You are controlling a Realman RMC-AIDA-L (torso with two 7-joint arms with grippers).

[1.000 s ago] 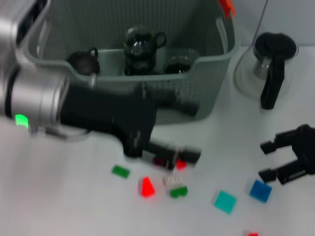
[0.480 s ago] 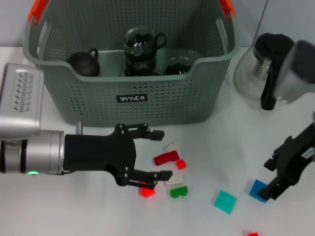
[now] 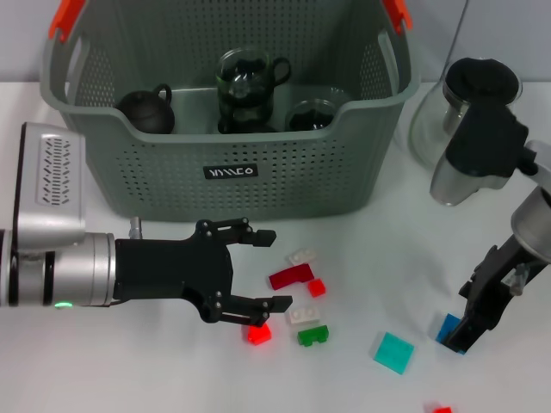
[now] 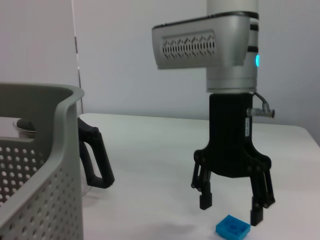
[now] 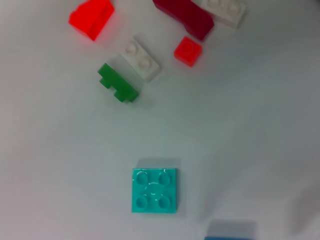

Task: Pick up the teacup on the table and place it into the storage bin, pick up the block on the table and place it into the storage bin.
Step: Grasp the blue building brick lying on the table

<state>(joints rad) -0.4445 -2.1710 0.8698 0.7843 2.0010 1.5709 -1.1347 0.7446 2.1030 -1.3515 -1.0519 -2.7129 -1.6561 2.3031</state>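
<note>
My left gripper (image 3: 265, 268) sits low over the table just in front of the bin (image 3: 232, 163), jaws wide and empty, a red block (image 3: 257, 334) right beside the near fingertip and dark red (image 3: 291, 277), white (image 3: 303, 314) and green (image 3: 312, 335) blocks just to its right. My right gripper (image 4: 230, 209) points straight down at the right, fingers spread wide, holding nothing, one fingertip by the blue block (image 4: 232, 227); teal block (image 5: 155, 190) lies to its left. A dark teapot and two glass teacups (image 3: 251, 86) are inside the bin, glass pitcher (image 3: 478, 112) right of it.

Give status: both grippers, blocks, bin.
Left gripper open, low over red block. Right gripper open, straddling blue block. Storage bin holds teaware; no block in it. Path unobstructed.
</note>
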